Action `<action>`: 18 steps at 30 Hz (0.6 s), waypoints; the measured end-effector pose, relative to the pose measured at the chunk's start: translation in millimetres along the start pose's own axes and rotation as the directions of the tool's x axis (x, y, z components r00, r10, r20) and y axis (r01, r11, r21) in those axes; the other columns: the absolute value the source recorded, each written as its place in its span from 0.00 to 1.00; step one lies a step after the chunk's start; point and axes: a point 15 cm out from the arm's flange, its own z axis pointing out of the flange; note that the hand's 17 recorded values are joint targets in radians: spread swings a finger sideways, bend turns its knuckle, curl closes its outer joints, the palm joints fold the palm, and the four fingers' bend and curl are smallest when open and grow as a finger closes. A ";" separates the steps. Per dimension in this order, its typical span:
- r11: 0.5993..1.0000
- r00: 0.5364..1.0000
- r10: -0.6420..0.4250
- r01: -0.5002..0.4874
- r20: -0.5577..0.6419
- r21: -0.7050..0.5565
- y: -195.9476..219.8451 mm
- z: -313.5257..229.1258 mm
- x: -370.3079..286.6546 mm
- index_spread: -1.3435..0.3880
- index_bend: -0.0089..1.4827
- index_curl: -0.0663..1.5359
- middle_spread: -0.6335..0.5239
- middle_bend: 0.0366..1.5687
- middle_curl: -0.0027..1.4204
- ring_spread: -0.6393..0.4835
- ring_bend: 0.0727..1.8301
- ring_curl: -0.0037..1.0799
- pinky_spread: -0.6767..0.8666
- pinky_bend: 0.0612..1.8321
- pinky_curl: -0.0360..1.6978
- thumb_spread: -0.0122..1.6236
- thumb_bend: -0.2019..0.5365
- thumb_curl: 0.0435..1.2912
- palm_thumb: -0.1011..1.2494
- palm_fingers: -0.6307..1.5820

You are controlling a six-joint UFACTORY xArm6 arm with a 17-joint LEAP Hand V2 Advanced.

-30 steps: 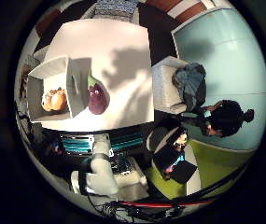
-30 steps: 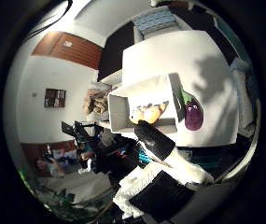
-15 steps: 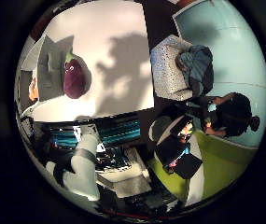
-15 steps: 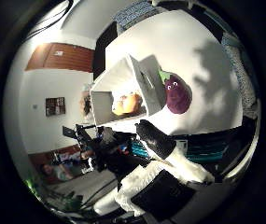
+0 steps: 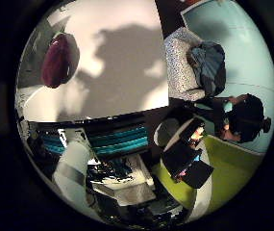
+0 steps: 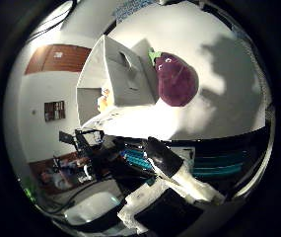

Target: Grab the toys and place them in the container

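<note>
Seen closer and larger than half a second ago, with both palm views shifted across the white tabletop (image 6: 214, 44), a camera move and not a move of the toys. Purple eggplant toy (image 6: 176, 79) lying on the tabletop, touching or just beside the outer wall of the white container (image 6: 118, 81), now filling more of the thumb-side view than before. Plump, glossy, deep purple body, with a green stem cap at the end nearest the container and two small white eyes on its skin. Same eggplant toy shown in the little-finger-side view as a dark purple oval near the tabletop's edge, beside a broad grey shadow cast over the white surface. Inside the container, an orange-yellow toy (image 6: 103, 102) only partly visible past the wall, its shape too hidden to tell. Container seen from a lower angle than earlier, its side wall with a cut-out handle slot facing the camera. Parts of the robot hand (image 6: 179, 175) in white and black reaching in from the edge of the thumb-side view, clear of the eggplant toy and holding nothing in sight; whether its fingers are straight or curled cannot be told. Beyond the tabletop's edge, teal drawers (image 5: 119, 139) below it, and a grey chair (image 5: 182, 67) with a dark garment standing nearby.
</note>
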 end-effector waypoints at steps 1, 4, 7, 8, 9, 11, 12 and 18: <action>1.000 1.000 0.003 -0.003 -0.004 0.007 0.0 6.3 0.8 0.57 0.11 0.20 0.58 0.13 0.24 0.74 0.21 0.20 0.74 0.27 0.18 0.70 0.25 0.23 0.49 0.34; 0.999 1.000 0.007 -0.006 -0.023 0.048 -7.9 16.3 4.1 0.57 0.11 0.20 0.58 0.12 0.24 0.74 0.20 0.20 0.74 0.27 0.18 0.70 0.24 0.23 0.50 0.34; 0.999 1.000 -0.008 0.010 -0.024 0.051 -11.7 23.1 -2.5 0.57 0.11 0.20 0.58 0.12 0.24 0.75 0.20 0.20 0.74 0.27 0.18 0.69 0.24 0.24 0.50 0.34; 0.999 1.000 -0.013 0.014 -0.021 0.045 -12.2 25.3 -5.4 0.57 0.11 0.20 0.58 0.12 0.24 0.75 0.19 0.20 0.74 0.27 0.18 0.69 0.24 0.24 0.50 0.34; 0.999 1.000 -0.017 0.018 -0.018 0.040 -13.2 27.1 -8.7 0.57 0.11 0.20 0.58 0.12 0.24 0.75 0.19 0.20 0.74 0.27 0.18 0.69 0.24 0.24 0.50 0.34; 0.999 1.000 -0.026 0.027 -0.012 0.031 -15.0 31.0 -13.3 0.57 0.11 0.21 0.59 0.11 0.23 0.75 0.18 0.20 0.74 0.27 0.18 0.69 0.24 0.24 0.50 0.34; 0.999 0.999 -0.030 0.031 -0.013 0.033 -17.1 31.8 -14.0 0.57 0.11 0.21 0.59 0.11 0.23 0.75 0.18 0.20 0.74 0.27 0.18 0.69 0.24 0.24 0.50 0.34; 0.995 0.998 -0.048 0.051 -0.035 0.084 -37.3 36.3 -22.7 0.57 0.11 0.21 0.59 0.11 0.24 0.75 0.17 0.21 0.74 0.26 0.18 0.69 0.25 0.24 0.50 0.34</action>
